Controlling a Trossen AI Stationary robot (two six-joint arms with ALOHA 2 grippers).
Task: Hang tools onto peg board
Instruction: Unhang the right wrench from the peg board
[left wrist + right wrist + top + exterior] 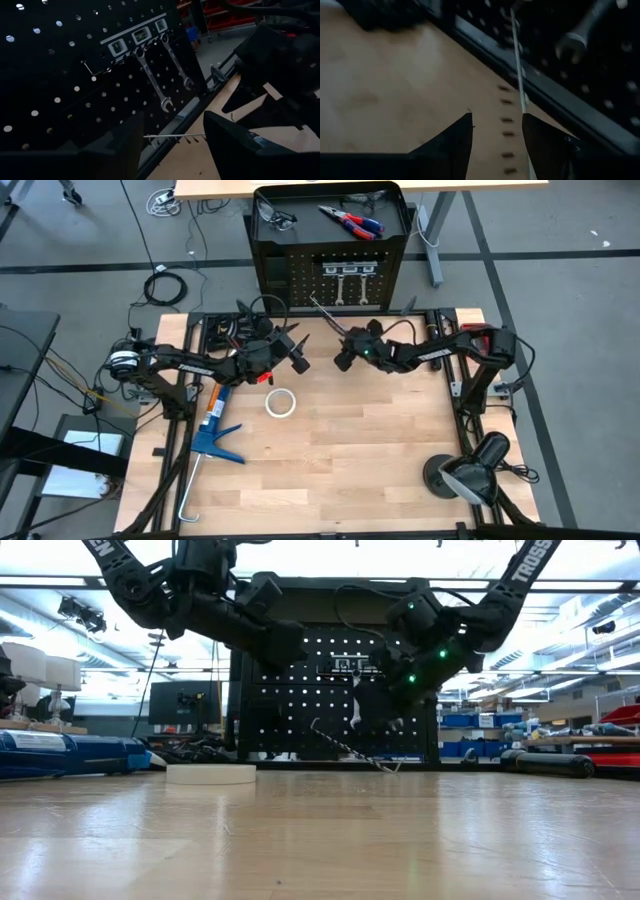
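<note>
The peg board (300, 275) stands upright at the table's far edge. Two silver wrenches (345, 285) hang on it and also show in the left wrist view (160, 85). Safety glasses (275, 217) and red-and-blue pliers (352, 222) lie on its tray top. A slim silver bar (350, 748) slants up from the table before the board. My right gripper (495, 117) is open beside the bar (520, 75). My left gripper (172, 150) is open and empty, above the table and facing the board. My right gripper is open, and the slim bar (524, 107) runs along the inner side of one finger (545, 140). I cannot tell whether that finger touches it. The bar's low end (392, 769) is down at the table and its other end (314, 723) slants up before the board.
A white tape roll (280, 402) lies on the table near my left arm. A big blue caulking gun (215, 430) lies along the table's left edge. A black lamp (465, 470) stands at the near right corner. Bare wood lies between them.
</note>
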